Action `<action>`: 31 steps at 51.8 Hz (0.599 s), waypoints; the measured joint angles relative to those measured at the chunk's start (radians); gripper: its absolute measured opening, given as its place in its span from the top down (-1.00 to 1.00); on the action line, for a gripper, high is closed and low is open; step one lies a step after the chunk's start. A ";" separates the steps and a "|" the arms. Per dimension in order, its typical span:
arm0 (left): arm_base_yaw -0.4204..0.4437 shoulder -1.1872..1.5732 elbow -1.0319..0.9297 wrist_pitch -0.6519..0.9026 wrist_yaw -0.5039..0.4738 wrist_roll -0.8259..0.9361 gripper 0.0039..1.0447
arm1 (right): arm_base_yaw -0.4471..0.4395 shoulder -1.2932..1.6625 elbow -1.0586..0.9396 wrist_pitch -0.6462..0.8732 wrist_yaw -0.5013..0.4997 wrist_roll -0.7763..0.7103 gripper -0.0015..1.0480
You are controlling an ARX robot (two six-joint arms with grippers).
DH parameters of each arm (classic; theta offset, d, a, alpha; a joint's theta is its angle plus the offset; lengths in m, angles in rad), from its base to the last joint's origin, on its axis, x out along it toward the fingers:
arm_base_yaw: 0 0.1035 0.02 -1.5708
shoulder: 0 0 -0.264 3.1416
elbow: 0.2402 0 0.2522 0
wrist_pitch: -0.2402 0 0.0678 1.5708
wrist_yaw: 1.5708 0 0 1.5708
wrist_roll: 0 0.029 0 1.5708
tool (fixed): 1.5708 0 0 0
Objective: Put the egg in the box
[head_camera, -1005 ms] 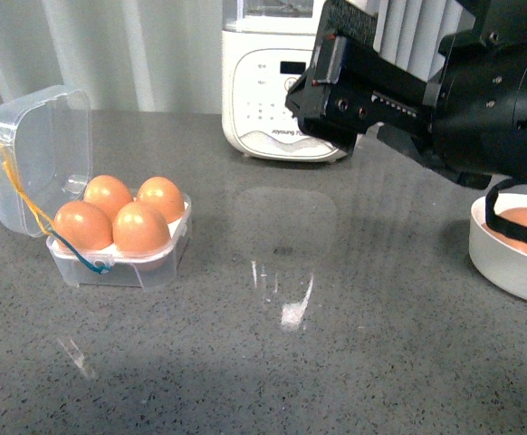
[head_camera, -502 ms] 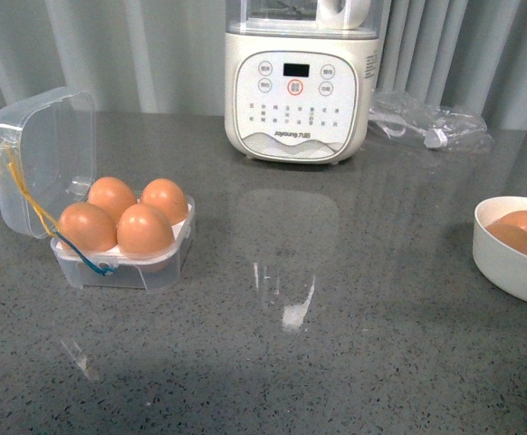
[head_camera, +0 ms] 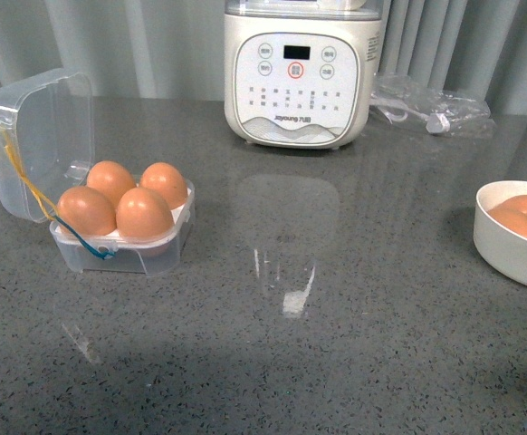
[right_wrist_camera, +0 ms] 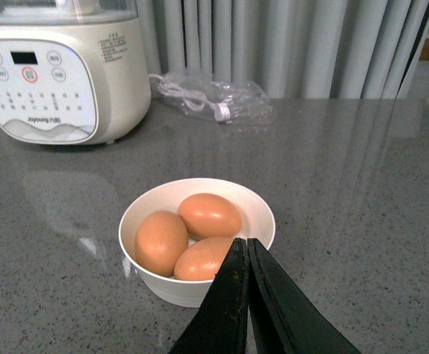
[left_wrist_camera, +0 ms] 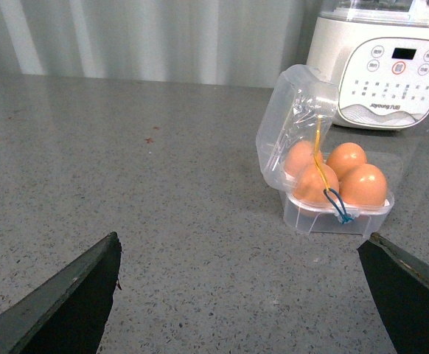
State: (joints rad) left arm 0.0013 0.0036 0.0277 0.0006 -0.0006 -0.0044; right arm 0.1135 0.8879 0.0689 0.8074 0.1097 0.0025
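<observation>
With all four cups of the box (head_camera: 123, 256) filled, the egg (head_camera: 143, 214) sat in the near row, indistinguishable from its three neighbours, under a clear lid (head_camera: 42, 136) tipped back open. The left claw (left_wrist_camera: 242, 237) was spread wide and empty, facing the box across the tabletop (head_camera: 336, 362). The right claw (right_wrist_camera: 245, 245) was pinched together on nothing near the white bowl (right_wrist_camera: 200, 183) of spare eggs (right_wrist_camera: 208, 214). No further egg looked likely to fit, so both arms should steer clear of the lid.
</observation>
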 joint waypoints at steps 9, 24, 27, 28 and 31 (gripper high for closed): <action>0.000 0.000 0.000 0.000 0.000 0.000 -0.88 | -0.091 -0.121 -0.055 -0.077 -0.104 0.000 0.94; 0.000 0.000 0.000 0.000 0.000 0.000 -0.88 | -0.111 -0.343 -0.062 -0.271 -0.108 0.000 0.94; 0.000 0.000 0.000 0.000 0.000 0.000 -0.88 | -0.111 -0.385 -0.063 -0.312 -0.108 0.000 0.94; 0.000 0.000 0.000 0.000 0.000 0.000 -0.88 | -0.111 -0.403 -0.063 -0.328 -0.108 0.000 0.94; 0.000 0.000 0.000 0.000 0.000 0.000 -0.88 | -0.111 -0.431 -0.063 -0.354 -0.108 0.000 0.94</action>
State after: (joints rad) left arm 0.0013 0.0036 0.0277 0.0006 -0.0006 -0.0044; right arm 0.0025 0.4568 0.0063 0.4534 0.0017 0.0025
